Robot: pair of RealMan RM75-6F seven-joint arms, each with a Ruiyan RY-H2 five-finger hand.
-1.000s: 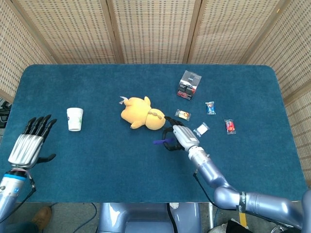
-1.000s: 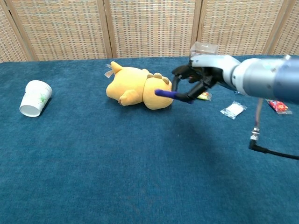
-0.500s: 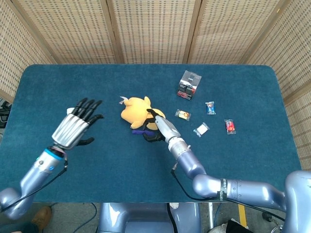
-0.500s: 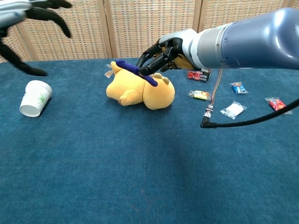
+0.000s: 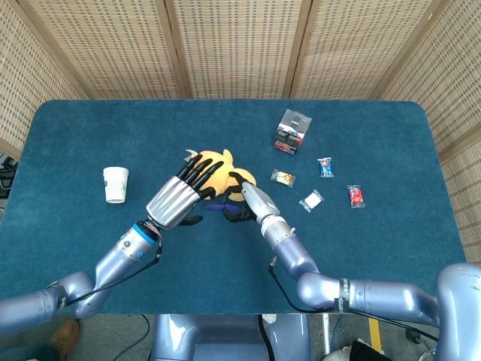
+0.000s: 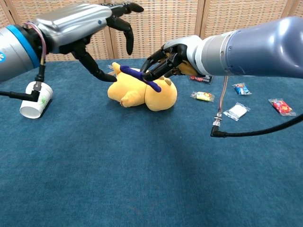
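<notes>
1. My right hand (image 6: 166, 60) has its fingers (image 5: 234, 177) pinched on the purple stick (image 6: 138, 75), holding it just above the yellow plush toy (image 6: 142, 92), which lies on its side at the middle of the table (image 6: 142, 179). So the pick-up of the stick looks done to me; I judge it has yet to be passed over or set down.

2. My left hand (image 5: 177, 197) holds nothing, its fingers (image 6: 124, 19) spread apart and arched over the toy's upper-left end, close to the stick's free tip (whether it touches the stick I cannot tell).

3. Right arm: it comes in from the lower right in the head view, wrist bent toward frame centre. Left arm: it reaches from the lower left, palm down.

4. Further out: a paper cup (image 6: 35, 99) lies at left, well apart; a small box (image 5: 292, 131) and candy wrappers (image 5: 316, 183) sit to the right of the toy.
</notes>
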